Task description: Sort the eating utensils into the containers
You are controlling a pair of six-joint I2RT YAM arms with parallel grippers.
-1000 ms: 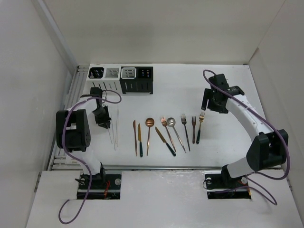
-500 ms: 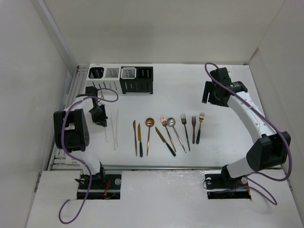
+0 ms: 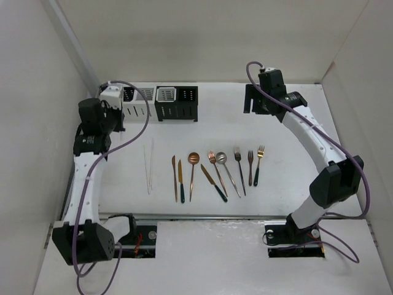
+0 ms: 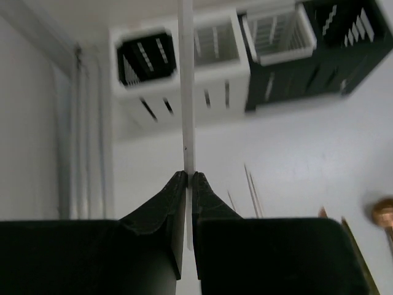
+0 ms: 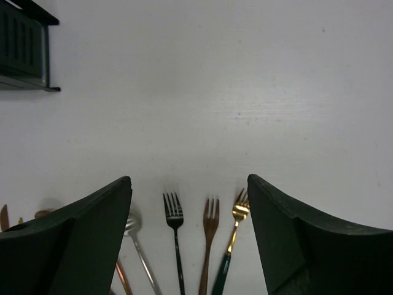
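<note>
Nearest, well short of the caddies [image 3: 178, 112], the loose utensils [image 3: 215, 172] lie side by side. Closer to the caddies, the left gripper [image 4: 189, 178] is clamped on one pale chopstick [image 4: 186, 92]; the right gripper [image 5: 189, 179] hangs off to their right, jaws wide apart and empty. Pinched only at the jaw tips, the stick could pivot or slip and snag a rim. Its long axis runs straight toward the caddies, tip seemingly between the two leftmost, though blur hides which.
</note>
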